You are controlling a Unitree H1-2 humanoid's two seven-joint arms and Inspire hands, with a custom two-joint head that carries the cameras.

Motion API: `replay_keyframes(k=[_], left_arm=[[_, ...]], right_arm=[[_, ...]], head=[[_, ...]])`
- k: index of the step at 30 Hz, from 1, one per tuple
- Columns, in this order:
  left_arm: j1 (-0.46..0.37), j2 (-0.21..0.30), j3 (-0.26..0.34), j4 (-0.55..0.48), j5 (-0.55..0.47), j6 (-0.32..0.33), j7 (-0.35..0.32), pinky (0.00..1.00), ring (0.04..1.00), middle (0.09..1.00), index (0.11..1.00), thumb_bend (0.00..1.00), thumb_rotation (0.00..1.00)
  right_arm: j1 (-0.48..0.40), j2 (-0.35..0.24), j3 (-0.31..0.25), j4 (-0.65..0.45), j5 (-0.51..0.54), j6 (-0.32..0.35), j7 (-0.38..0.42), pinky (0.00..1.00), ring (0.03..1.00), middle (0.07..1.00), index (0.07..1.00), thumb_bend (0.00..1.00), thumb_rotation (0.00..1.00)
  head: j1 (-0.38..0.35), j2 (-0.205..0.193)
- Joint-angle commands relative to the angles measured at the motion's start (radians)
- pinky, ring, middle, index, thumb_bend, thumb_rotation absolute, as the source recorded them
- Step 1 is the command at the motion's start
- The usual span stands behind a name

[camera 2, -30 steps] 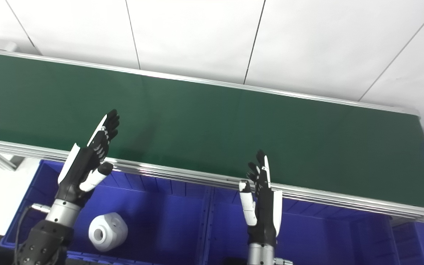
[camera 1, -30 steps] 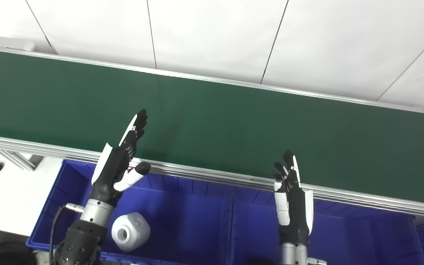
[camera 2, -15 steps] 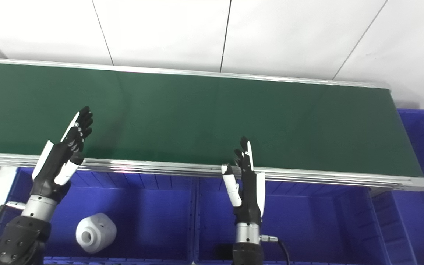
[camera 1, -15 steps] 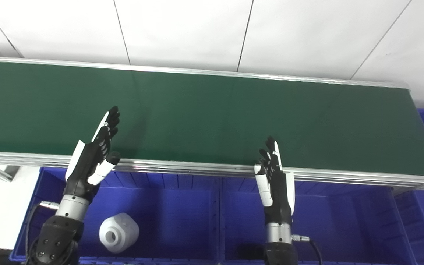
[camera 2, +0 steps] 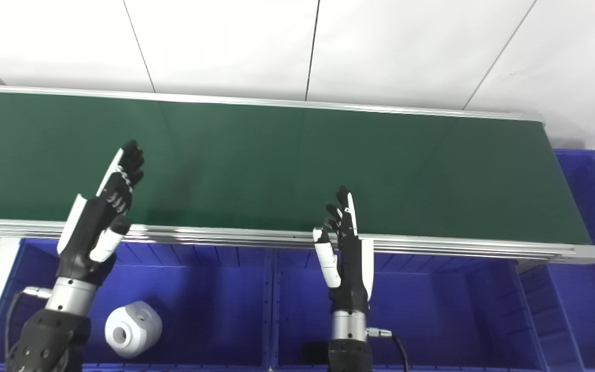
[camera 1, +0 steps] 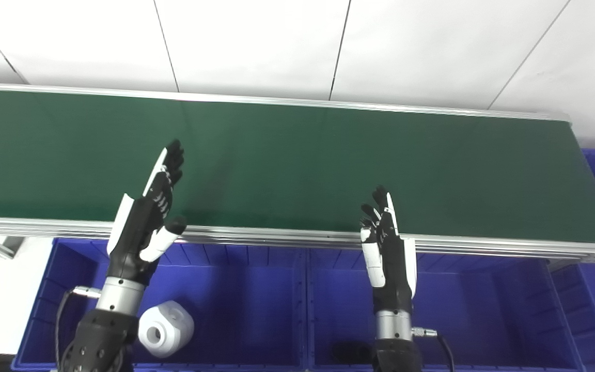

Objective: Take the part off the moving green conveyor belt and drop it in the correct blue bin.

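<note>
Left eye view: left robot hand (camera 1: 145,222) and right robot hand (camera 1: 388,248) spread, empty.

Industrial sorting station, green conveyor belt (camera 1: 297,165), blue bins (camera 1: 256,305)

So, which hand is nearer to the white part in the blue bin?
Left. The left hand is raised just above the white part; the right hand is over the neighbouring bin.
</note>
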Motion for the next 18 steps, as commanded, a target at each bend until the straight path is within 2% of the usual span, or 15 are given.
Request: replay_keyframes(k=[1,5,11,14,18], left_arm=[[0.036,-0.019,-0.002,-0.063,-0.033,0.010,0.022,1.00,1.000,1.000,1.000,0.76,0.86],[0.101,-0.062,-0.018,-0.108,-0.008,0.019,0.043,1.00,1.000,1.000,1.000,0.76,0.87],[0.169,-0.096,-0.060,-0.126,0.017,0.015,0.057,1.00,1.000,1.000,1.000,0.68,0.88],[0.198,-0.109,-0.075,-0.127,0.041,0.014,0.070,1.00,1.000,1.000,1.000,0.66,0.90],[0.238,-0.119,-0.099,-0.114,0.071,-0.019,0.081,1.00,1.000,1.000,1.000,0.63,0.93]], right_arm=[[0.013,0.075,0.056,-0.041,0.037,-0.068,0.012,0.86,0.894,0.947,0.960,0.77,1.00],[0.028,0.050,0.047,-0.056,0.049,-0.065,0.029,0.85,0.889,0.937,0.955,0.78,1.00],[0.089,0.017,0.054,-0.116,0.060,-0.026,0.069,0.87,0.888,0.934,0.959,0.82,1.00],[0.118,0.007,0.054,-0.137,0.063,-0.035,0.082,0.87,0.882,0.931,0.957,0.82,1.00],[0.156,-0.005,0.054,-0.156,0.054,-0.051,0.087,0.85,0.881,0.926,0.951,0.84,1.00]], head=[[0.012,-0.001],[0.051,-0.002],[0.069,-0.002],[0.072,-0.002],[0.073,-0.005]])
